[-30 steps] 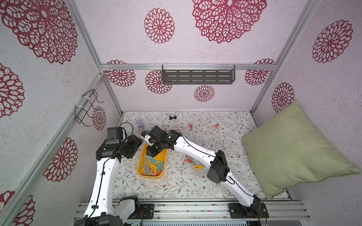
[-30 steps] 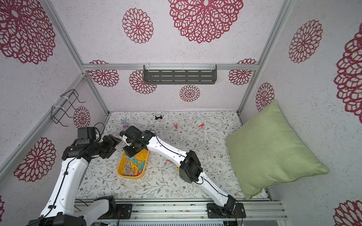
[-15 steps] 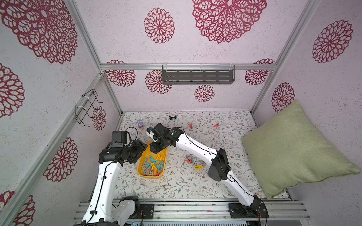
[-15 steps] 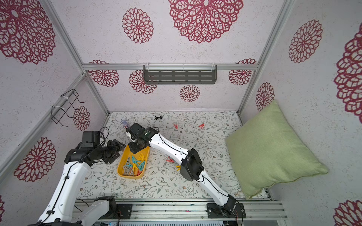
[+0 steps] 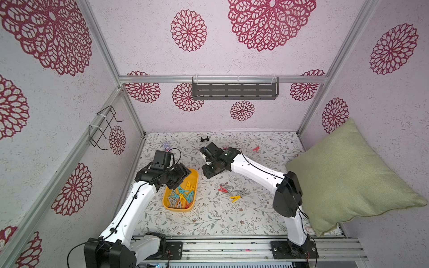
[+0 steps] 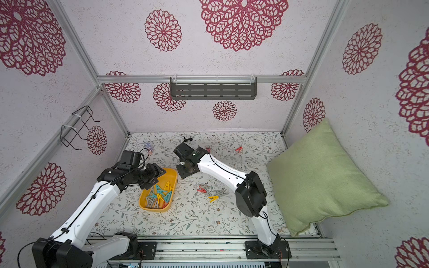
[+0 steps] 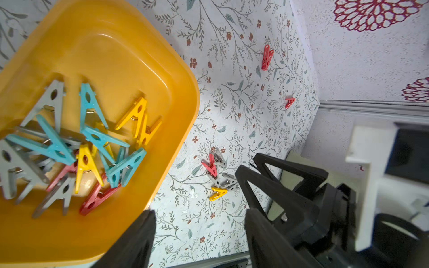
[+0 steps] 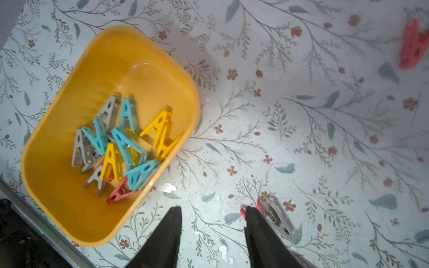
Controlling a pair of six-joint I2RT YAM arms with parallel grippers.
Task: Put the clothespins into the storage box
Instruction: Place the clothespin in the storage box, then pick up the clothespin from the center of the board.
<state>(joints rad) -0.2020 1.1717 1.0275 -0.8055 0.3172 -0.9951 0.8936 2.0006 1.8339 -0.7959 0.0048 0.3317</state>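
Your right gripper (image 8: 211, 236) hangs spread and empty beside the storage box (image 8: 58, 197) of clothespins (image 8: 120, 143); your left gripper (image 7: 199, 241) is likewise parted and empty.

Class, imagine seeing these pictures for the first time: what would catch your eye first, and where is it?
The bright yellow box on the left of the table, holding a jumble of coloured clothespins, grabs the eye first. Next comes the big green pillow propped at the right, and the huge red flower prints on the walls.
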